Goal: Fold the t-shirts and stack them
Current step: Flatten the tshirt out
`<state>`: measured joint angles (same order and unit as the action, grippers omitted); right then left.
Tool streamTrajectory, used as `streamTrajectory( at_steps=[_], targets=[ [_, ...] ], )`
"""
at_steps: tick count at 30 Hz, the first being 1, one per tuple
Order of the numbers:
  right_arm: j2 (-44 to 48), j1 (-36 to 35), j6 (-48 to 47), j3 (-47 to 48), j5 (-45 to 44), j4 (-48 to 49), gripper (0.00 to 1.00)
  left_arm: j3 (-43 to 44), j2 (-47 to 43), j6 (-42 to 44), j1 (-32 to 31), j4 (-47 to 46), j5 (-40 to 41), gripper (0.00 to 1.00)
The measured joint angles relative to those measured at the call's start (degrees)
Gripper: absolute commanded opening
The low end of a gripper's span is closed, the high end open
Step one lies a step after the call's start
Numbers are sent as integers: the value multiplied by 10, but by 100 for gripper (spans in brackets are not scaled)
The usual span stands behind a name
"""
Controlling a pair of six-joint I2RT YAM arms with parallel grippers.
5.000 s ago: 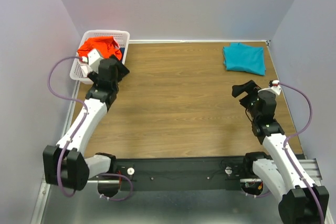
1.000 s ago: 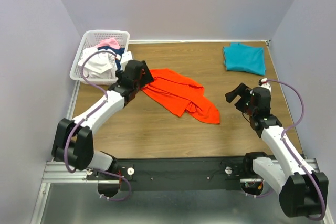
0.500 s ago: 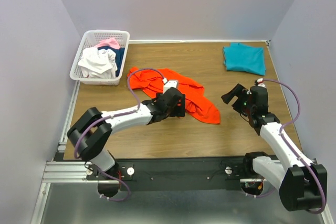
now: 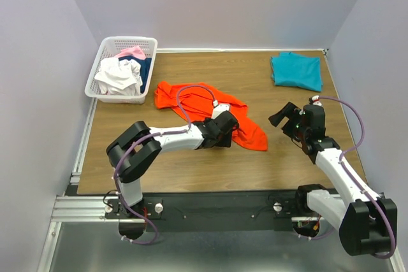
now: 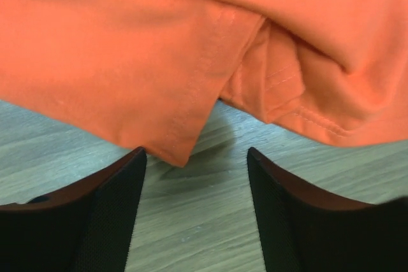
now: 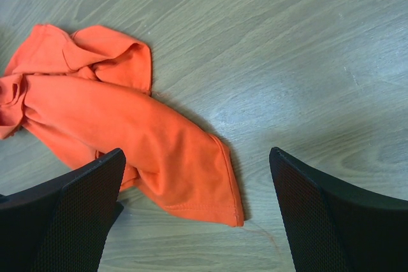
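Observation:
An orange-red t-shirt (image 4: 203,107) lies crumpled at the middle of the wooden table (image 4: 210,71). My left gripper (image 4: 228,130) is low at the shirt's near edge. In the left wrist view, my left gripper (image 5: 196,154) stands open over bare wood, and the orange hem (image 5: 185,138) lies just ahead of the fingertips. My right gripper (image 4: 282,116) hovers open to the right of the shirt. In the right wrist view the right gripper (image 6: 196,154) is spread wide above the shirt's near right corner (image 6: 210,189). A teal-blue t-shirt (image 4: 295,71) lies folded at the back right.
A white basket (image 4: 118,98) at the back left holds white (image 4: 118,76), pink (image 4: 132,51) and navy (image 4: 145,68) shirts. Purple walls close in the table on three sides. Bare wood lies between the orange shirt and the teal one.
The orange shirt came out of the basket onto the table. Over the last second my left gripper swept from the shirt's back left to its near edge. The right arm barely moved.

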<state>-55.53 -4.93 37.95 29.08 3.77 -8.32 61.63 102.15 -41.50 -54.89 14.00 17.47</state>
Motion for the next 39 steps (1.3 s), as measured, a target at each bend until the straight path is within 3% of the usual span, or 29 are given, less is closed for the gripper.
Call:
streamTrajectory(
  at_steps=[10,13,14,15,23,32,39],
  targets=[
    [-5,0,0,0,0,-3,100,35,36,-17,0,46,35,44],
    [-5,0,0,0,0,-3,100,44,43,-23,0,57,48,23],
    [-4,0,0,0,0,-3,100,48,47,-28,0,61,54,7],
    [-4,0,0,0,1,-3,100,55,51,-31,0,68,61,0],
    [-7,-17,-9,2,30,-8,100,27,31,-56,9,67,75,0],
    [-120,-193,-20,88,-82,-71,100,-125,-141,-112,85,100,94,0],
    [-139,-225,-14,95,-155,-141,95,-215,-274,-147,118,123,104,0]
  ],
)
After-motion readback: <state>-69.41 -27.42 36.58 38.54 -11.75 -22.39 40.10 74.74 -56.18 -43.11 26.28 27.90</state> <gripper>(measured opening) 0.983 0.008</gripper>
